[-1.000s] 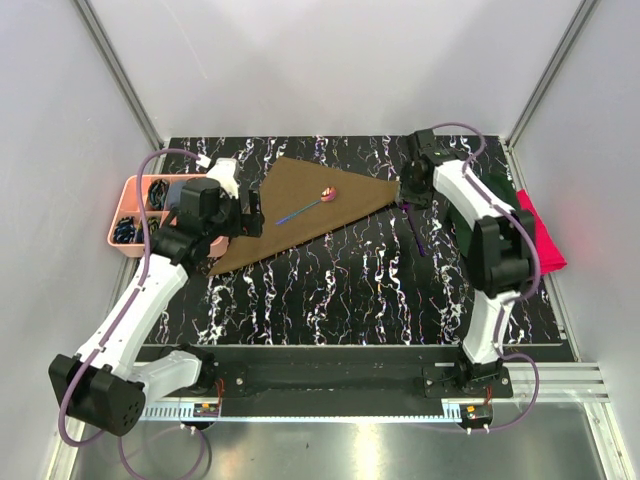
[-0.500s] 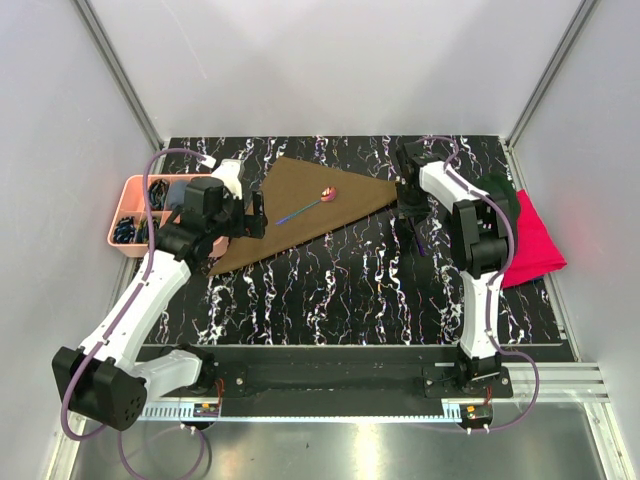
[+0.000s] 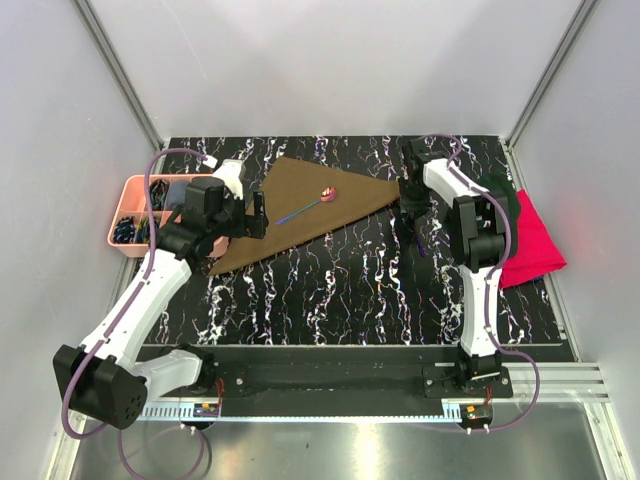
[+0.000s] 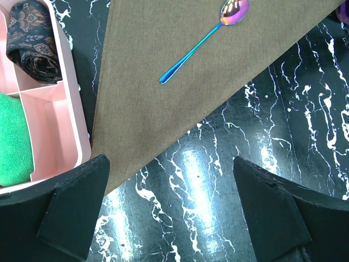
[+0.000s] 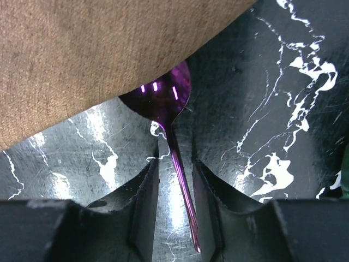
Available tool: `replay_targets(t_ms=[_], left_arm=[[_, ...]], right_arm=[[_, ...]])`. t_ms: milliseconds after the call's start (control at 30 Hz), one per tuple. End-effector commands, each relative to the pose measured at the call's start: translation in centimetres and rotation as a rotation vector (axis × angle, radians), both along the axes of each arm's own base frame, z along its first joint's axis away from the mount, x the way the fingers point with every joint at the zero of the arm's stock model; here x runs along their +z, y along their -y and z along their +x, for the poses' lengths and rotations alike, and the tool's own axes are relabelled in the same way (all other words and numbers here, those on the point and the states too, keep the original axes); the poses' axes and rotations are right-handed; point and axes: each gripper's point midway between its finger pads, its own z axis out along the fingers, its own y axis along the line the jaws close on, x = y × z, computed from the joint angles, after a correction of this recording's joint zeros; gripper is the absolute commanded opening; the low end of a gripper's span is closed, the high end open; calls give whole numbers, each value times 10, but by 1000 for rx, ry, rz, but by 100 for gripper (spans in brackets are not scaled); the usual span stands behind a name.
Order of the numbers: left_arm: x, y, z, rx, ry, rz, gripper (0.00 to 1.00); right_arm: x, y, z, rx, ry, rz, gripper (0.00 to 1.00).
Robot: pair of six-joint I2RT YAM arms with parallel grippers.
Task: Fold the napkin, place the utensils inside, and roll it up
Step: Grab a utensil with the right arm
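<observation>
Narrowing right claw (image 5: 175,164) now straddles purple spoon (image 5: 161,90) handle beside napkin (image 5: 82,54), grip uncertain; left claw (image 4: 170,164) wide; pickup looks next.

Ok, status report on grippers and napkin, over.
Left gripper open over napkin edge. Right gripper open, straddling purple spoon handle, not clamped. Napkin folded to triangle, blue-handled spoon on it. Purple bowl against napkin edge.
</observation>
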Motion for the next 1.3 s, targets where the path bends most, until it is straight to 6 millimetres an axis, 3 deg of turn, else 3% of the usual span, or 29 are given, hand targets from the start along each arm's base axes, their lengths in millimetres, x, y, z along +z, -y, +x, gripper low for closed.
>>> replay_targets(t_ms=[0, 67, 100, 233, 433, 567, 600, 800, 967, 1100, 1267], left_arm=[[6, 7, 4, -36, 36, -15, 99], [7, 7, 4, -35, 37, -17, 99], [7, 8, 4, -37, 38, -19, 99], [8, 8, 3, -39, 41, -20, 99], [14, 8, 2, -37, 55, -30, 99], [20, 10, 0, -43, 69, -46, 99], [19, 10, -1, -47, 66, -51, 99], [22, 16, -4, -69, 62, -79, 99], [26, 19, -5, -79, 69, -96, 99], [27, 17, -5, -72, 74, -91, 99], [32, 16, -6, -68, 90, -91, 99]], right_arm=[[-11, 1, 5, -16, -9, 22, 36], [-16, 1, 0, -17, -29, 28, 30], [-17, 1, -2, -19, -32, 30, 20], [-20, 5, -13, -38, -62, 20, 0], [-11, 30, -45, -228, -120, 3, 0], [2, 30, -65, -365, -96, 55, 0], [13, 27, -65, -373, -66, 85, 0], [28, -2, -76, -467, -4, 272, 0], [36, -39, -67, -559, 95, 393, 0], [38, -70, -62, -606, 151, 413, 0], [35, -131, -57, -640, 175, 461, 0]])
